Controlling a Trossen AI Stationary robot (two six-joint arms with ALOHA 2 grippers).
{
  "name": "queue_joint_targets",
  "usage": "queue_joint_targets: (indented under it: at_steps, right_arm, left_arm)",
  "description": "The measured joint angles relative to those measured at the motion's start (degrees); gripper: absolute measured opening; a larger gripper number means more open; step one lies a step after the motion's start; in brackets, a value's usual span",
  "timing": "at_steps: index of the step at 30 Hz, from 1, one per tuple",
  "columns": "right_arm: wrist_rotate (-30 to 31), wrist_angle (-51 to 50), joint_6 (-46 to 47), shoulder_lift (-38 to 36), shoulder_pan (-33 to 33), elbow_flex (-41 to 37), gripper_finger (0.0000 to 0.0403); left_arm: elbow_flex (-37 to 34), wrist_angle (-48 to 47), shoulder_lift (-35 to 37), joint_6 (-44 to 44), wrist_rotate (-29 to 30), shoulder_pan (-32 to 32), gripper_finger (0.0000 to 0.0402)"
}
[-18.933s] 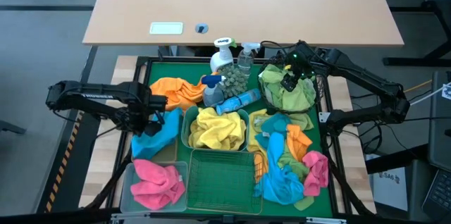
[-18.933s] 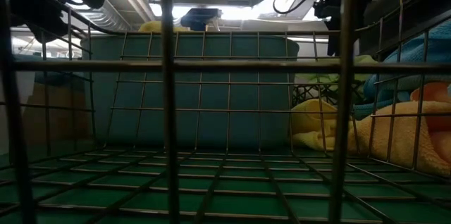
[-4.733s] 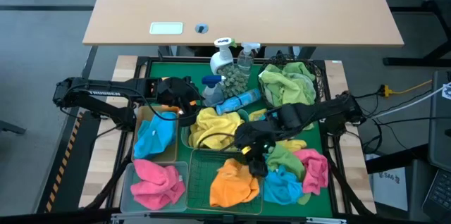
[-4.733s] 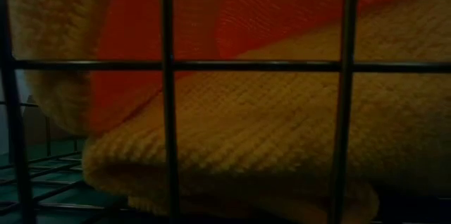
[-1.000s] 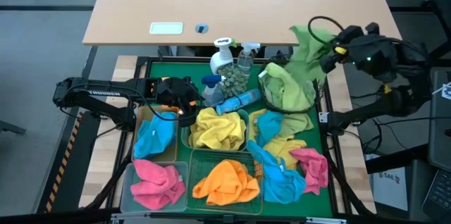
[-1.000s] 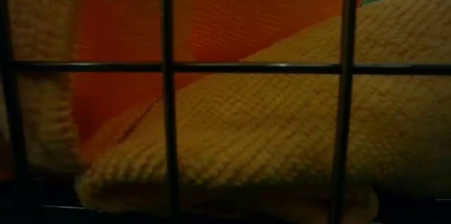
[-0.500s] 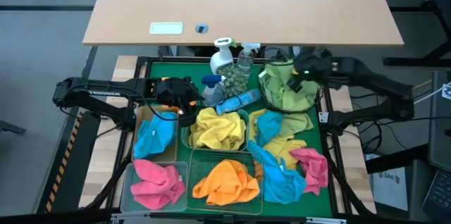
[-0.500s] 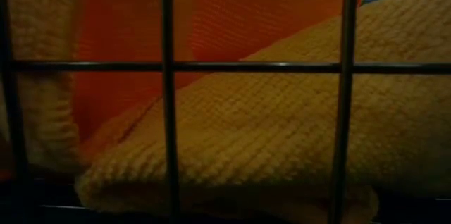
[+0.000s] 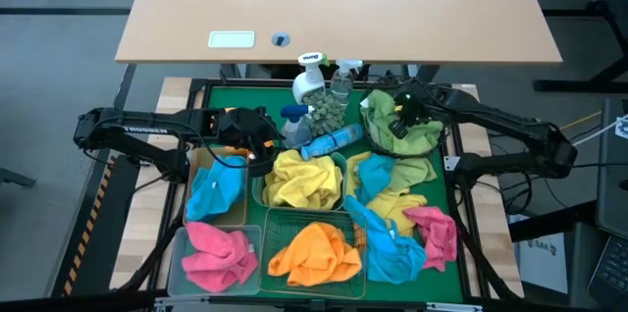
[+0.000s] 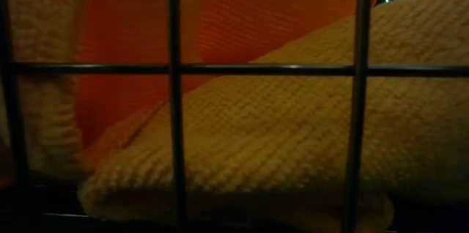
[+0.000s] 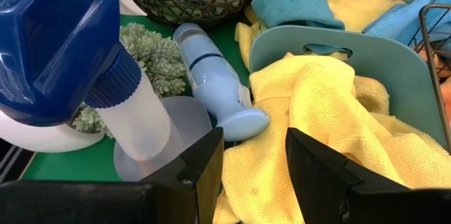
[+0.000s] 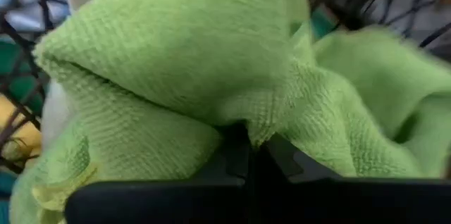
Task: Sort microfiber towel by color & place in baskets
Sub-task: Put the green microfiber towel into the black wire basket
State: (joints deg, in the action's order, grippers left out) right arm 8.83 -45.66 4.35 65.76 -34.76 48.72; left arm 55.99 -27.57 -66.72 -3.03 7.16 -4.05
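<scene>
**Green towel goes into the black basket**

Right gripper [image 9: 400, 116] is down in the round black basket [image 9: 444, 145], its fingers closed on a green towel [image 12: 211, 55]. Left gripper [image 11: 252, 155] hangs with jaws apart near the teal tub [image 11: 331, 48] of yellow towels [image 11: 331, 118]. Orange towels [image 9: 312, 251] probably fill the wire basket [image 9: 345, 216].

We see even, bright overhead light from above; the low view is dim, the right wrist view blurred.
</scene>
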Motion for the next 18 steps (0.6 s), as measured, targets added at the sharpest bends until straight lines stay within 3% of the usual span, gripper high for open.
queue_joint_targets:
  at_steps: [4,18]
  right_arm:
    - [-3.7,0.7,0.1,0.0,-3.0,-3.0,0.0009]
    - [-4.1,0.6,0.0,0.0,-3.5,-3.9,0.0025]
  left_arm:
    - [0.0,0.0,0.0,-1.3,0.0,0.0,0.0147]
    - [0.0,-5.9,0.0,-5.0,1.7,-0.2,0.0147]
